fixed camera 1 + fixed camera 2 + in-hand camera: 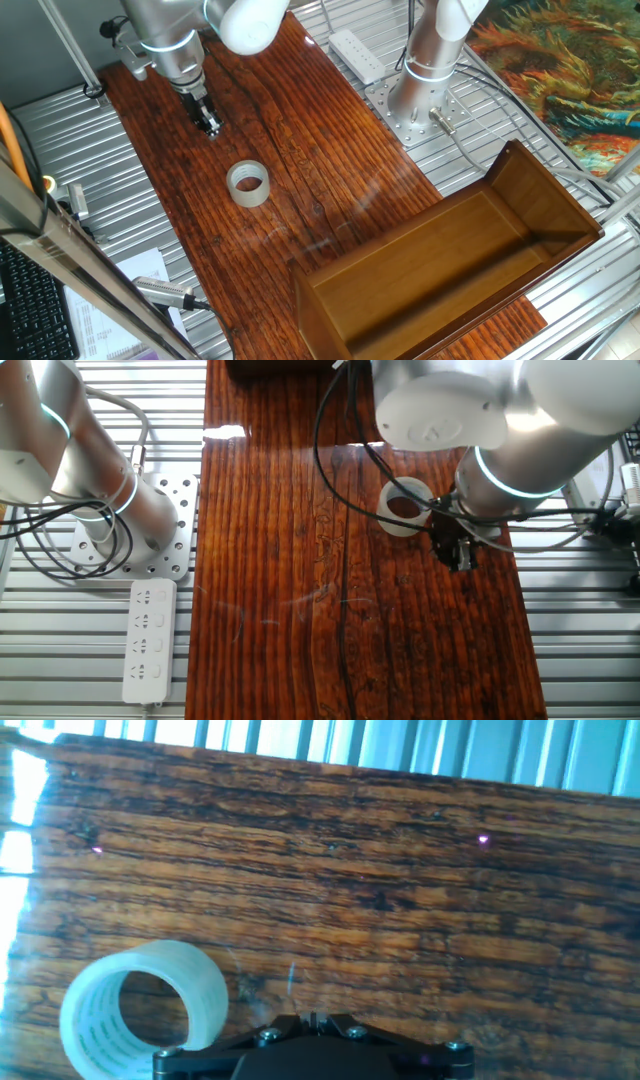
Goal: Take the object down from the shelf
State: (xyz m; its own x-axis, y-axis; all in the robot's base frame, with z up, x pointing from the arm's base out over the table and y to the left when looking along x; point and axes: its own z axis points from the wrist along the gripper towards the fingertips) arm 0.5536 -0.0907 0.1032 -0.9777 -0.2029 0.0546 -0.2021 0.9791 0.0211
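The tape roll (pixel 248 184), a translucent whitish ring, lies flat on the dark grained tabletop, apart from the shelf. It also shows in the other fixed view (pixel 405 506) and at the lower left of the hand view (pixel 140 1010). The shelf (pixel 560 200), a brown wooden box-like tray with raised walls, sits at the right and holds nothing. My gripper (pixel 208 124) hovers over the table a little beyond the roll, also seen in the other fixed view (pixel 460 555). Its jaws are closed together and hold nothing (pixel 312 1020).
A second silver arm's base (pixel 425 80) stands on a metal plate beside the table. A white power strip (pixel 358 55) lies near it. A keyboard (pixel 35 310) and tools lie at the left. The table's left edge is close to the gripper.
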